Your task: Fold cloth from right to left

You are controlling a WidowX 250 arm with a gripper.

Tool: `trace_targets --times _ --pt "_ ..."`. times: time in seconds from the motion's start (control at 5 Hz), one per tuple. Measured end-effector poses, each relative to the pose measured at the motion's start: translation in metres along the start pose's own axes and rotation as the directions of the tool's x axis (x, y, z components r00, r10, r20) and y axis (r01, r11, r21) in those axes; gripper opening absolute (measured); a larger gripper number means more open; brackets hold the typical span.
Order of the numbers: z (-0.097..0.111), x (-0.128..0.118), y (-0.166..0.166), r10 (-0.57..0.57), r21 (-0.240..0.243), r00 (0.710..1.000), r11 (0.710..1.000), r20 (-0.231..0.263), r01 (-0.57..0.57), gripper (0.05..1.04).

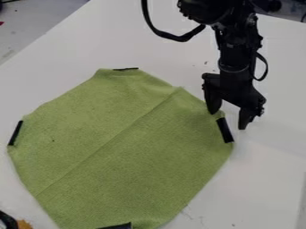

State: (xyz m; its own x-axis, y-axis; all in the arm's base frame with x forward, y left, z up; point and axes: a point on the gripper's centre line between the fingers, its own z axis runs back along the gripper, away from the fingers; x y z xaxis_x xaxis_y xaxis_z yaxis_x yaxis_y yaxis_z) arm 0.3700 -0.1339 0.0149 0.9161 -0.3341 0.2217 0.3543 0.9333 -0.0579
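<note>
Cloth [131,152], green and mostly flat, reaches the bottom of the view, where a near strip [119,226] of black lies on its edge. Just beside it, in the lower left corner, sit a dark thing [7,220] and an orange scrap [24,224], both cut off by the view. A crease runs slantwise across the cloth's middle. Farther up, a left strip [15,133] and a right strip [225,130], both black, mark its sides. The gripper [227,120] hangs at the right strip's upper end, fingers spread, one at the cloth's edge, the other out over the white table [269,174]; contact I cannot tell. A far strip [126,69] marks the cloth's top edge. Beyond, the arm [206,11] and its looped cable [173,36] come in from above; past the table's slanting left edge lies grey floor [33,20].
</note>
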Motion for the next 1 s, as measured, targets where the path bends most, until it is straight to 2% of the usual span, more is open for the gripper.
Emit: trace_targets --times 0.2,0.4,0.6,0.8,1.0 --pt "-0.007 0.000 0.000 0.011 -0.038 1.000 0.999 0.019 -0.010 0.684" --pt "-0.009 0.001 0.006 0.039 -0.054 0.999 0.998 0.035 -0.037 0.376" --pt "-0.012 0.004 0.008 0.034 -0.051 0.999 0.998 0.039 -0.032 0.163" --pt "-0.013 0.008 0.009 0.027 -0.053 0.999 0.998 0.046 -0.024 0.064" --pt "-0.013 0.005 0.011 0.016 -0.036 0.999 0.999 0.035 -0.015 0.051"
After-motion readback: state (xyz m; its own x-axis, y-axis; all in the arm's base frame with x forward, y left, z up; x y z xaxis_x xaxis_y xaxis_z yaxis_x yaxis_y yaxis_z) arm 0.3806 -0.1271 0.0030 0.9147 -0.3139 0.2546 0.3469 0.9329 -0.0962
